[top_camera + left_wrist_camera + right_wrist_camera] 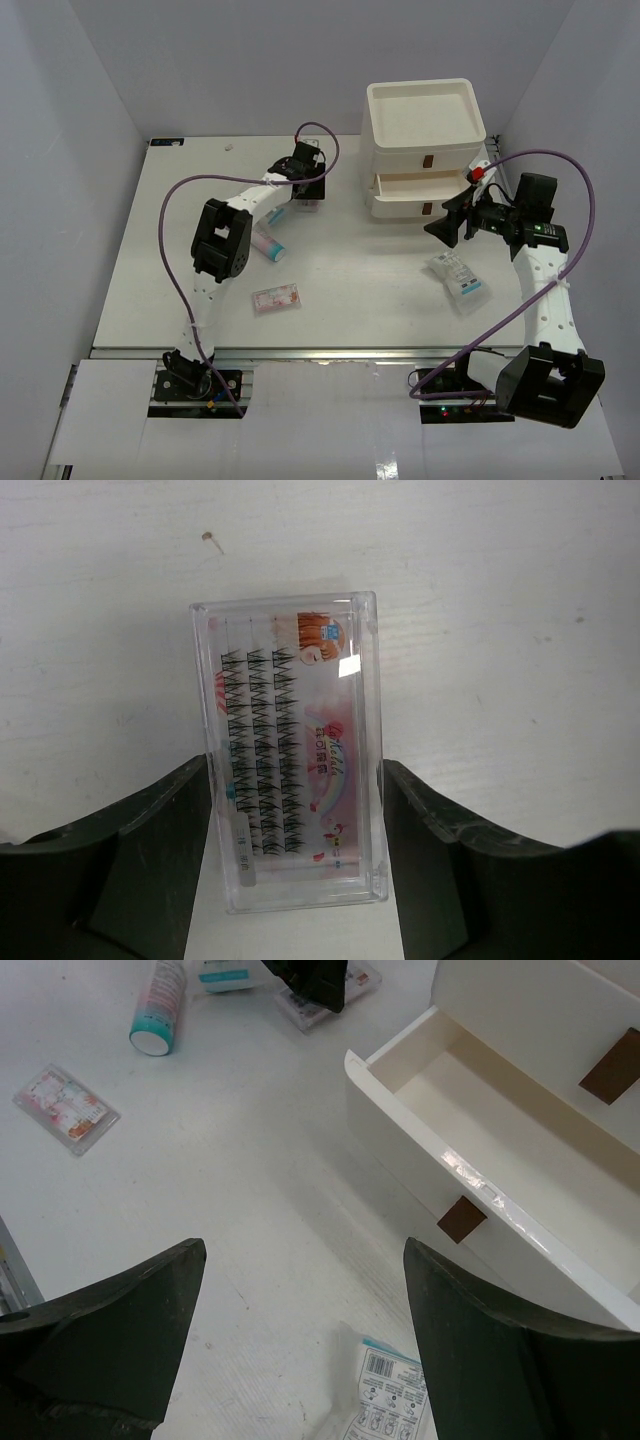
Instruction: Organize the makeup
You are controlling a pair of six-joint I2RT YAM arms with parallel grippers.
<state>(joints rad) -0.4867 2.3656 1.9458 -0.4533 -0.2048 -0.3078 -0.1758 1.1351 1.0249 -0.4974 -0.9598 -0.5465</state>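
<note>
Makeup pieces lie spread over a white table [380,300], seen from above. My left gripper [307,190] is stretched to the far middle of the table, closed on a small clear lash case [306,206]. Beside that arm's elbow lies a pink tube [268,243] with a teal cap. Nearer the front is a flat pink-and-white sachet [276,298]. On the right side lies a clear blue-and-white printed packet [458,276]. My right gripper [442,222] hangs between that packet and a white two-drawer box [425,110] at the far right, whose bottom drawer [415,185] stands pulled out.

Left wrist view: the lash case lies face up, with rows of black lashes under a clear lid and a cartoon print. The two dark fingers [150,860] flank it, each close against a long edge. The jaws are gripping the case.

Right wrist view: the jaws stand wide apart over the table surface, gripping nothing. Just ahead and to the right is the pulled-out drawer, with a brown handle [461,1218] on its front. One printed packet shows at the bottom edge, between the fingers. The tube and the sachet lie at upper left, well apart from this gripper.
</note>
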